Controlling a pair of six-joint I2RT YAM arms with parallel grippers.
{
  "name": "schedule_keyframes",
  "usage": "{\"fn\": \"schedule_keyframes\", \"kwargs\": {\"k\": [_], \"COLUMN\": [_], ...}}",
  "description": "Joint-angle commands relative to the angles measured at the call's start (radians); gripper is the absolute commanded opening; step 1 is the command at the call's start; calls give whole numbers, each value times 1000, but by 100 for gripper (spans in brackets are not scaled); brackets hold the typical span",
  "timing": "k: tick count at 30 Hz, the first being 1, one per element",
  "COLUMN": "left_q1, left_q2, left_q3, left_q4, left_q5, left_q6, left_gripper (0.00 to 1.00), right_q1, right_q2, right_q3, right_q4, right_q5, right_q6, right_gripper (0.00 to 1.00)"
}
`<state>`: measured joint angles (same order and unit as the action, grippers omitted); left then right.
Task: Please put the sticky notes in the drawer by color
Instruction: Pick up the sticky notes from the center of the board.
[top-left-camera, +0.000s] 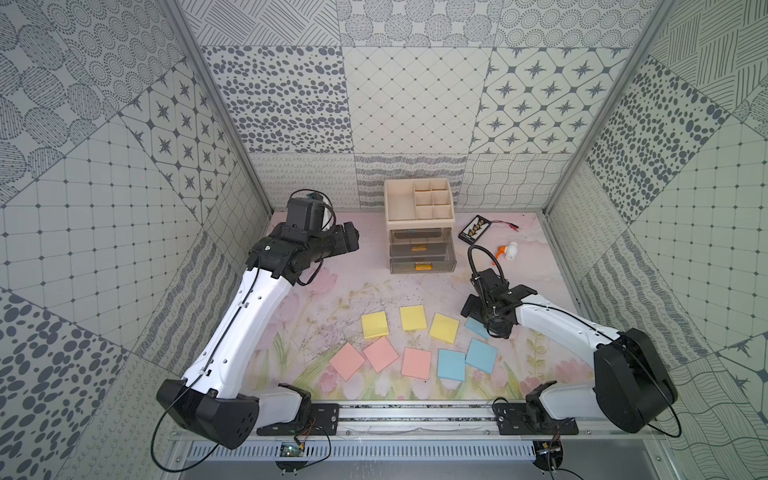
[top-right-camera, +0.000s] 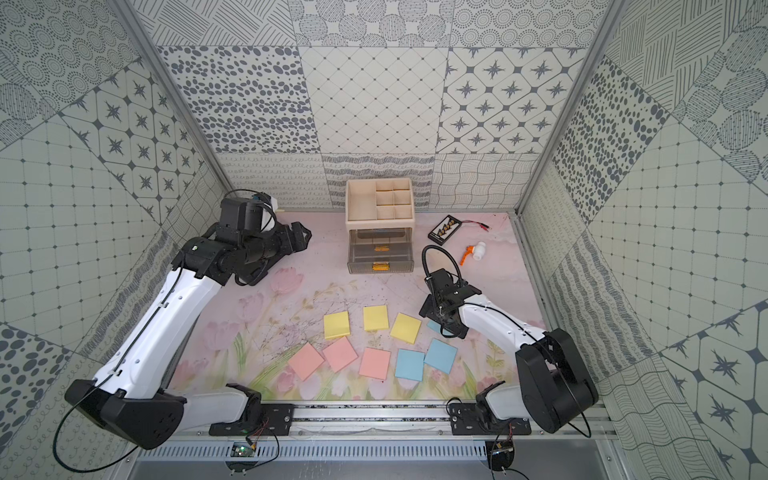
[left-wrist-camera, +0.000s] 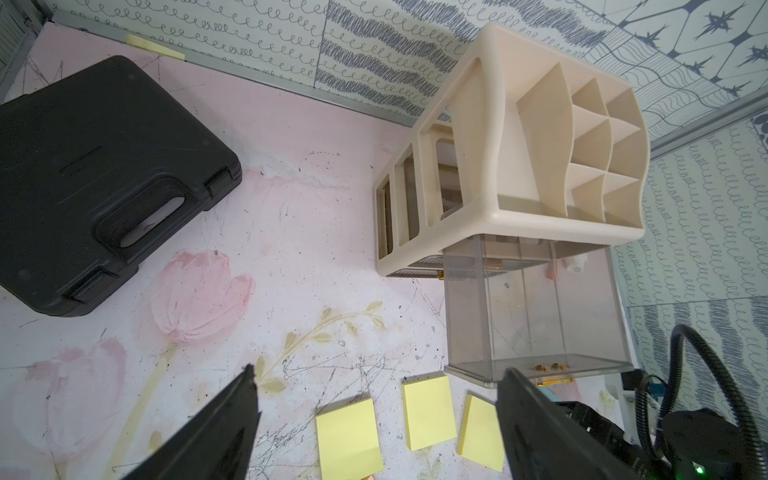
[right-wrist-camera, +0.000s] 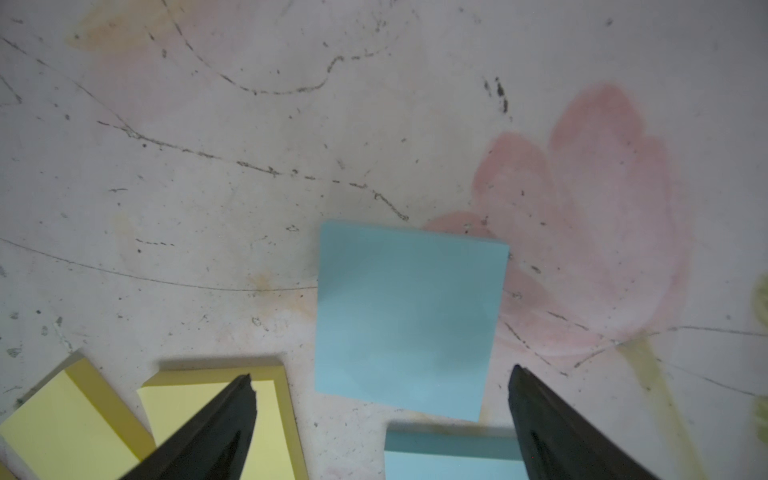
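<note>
Our right gripper (right-wrist-camera: 382, 374) hovers, jaws spread and empty, over the far-right light blue square paper pad (right-wrist-camera: 407, 320), lined up to pinch it, we reckon; the left gripper (left-wrist-camera: 379, 370), released too, hangs left of the cream plastic chest (top-left-camera: 388, 203), whose smoky grey drawer (left-wrist-camera: 532, 316) stands pulled out; all nine sticky notes (top-left-camera: 413, 318) lie on the near floral mat (top-left-camera: 324, 299).

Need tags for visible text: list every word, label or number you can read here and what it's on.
Nothing can be read in any view.
Small black pack: markings too small to read.
Black case: raised panel on the lid, no legible lettering.
Sticky notes: blank.
Drawer chest: no label visible.
</note>
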<state>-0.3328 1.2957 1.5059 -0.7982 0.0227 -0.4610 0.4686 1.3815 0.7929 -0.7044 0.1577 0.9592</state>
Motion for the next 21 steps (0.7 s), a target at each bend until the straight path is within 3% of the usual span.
{"fn": "schedule_keyframes", "kwargs": {"k": [1, 21], "left_q1": [11, 11], "left_q2": [-8, -8], "left_q3": [-6, -20], "left_q4": [-10, -6], "left_q5": [0, 10], "left_q6": [28, 30], "left_gripper": [92, 91], "right_q1": [-7, -56], "right_q2": [10, 115], "right_q3": [-6, -27], "right_q4": [-9, 65], "right_q5": [5, 30], "right_q6": [27, 11], "right_gripper": [99, 99]}}
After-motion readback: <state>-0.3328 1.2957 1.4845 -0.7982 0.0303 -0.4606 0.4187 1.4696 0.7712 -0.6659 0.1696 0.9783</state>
